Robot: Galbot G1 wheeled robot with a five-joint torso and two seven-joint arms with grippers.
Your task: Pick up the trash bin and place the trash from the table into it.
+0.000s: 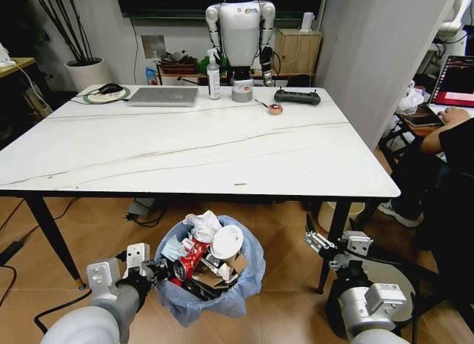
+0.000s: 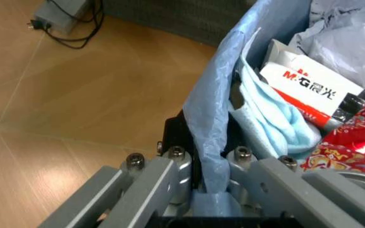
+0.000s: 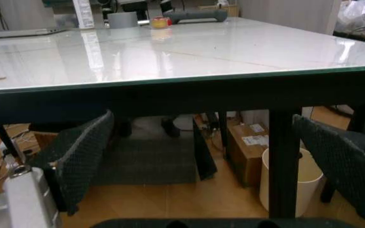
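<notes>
Marble-look table (image 1: 185, 147) is seen cleared of litter on its near part; only a laptop (image 1: 163, 96) and small items are left along the far edge; below its front edge the trash bin (image 1: 248, 281) is held, heaped with the trash (image 1: 211, 255). The left gripper (image 2: 208, 178) is clamped on the bin's rim and blue bag; the grip is best kept firm and the bin level, so nothing is spilled. The right gripper (image 3: 201, 161) is held under the table edge, jaws apart, empty.
</notes>
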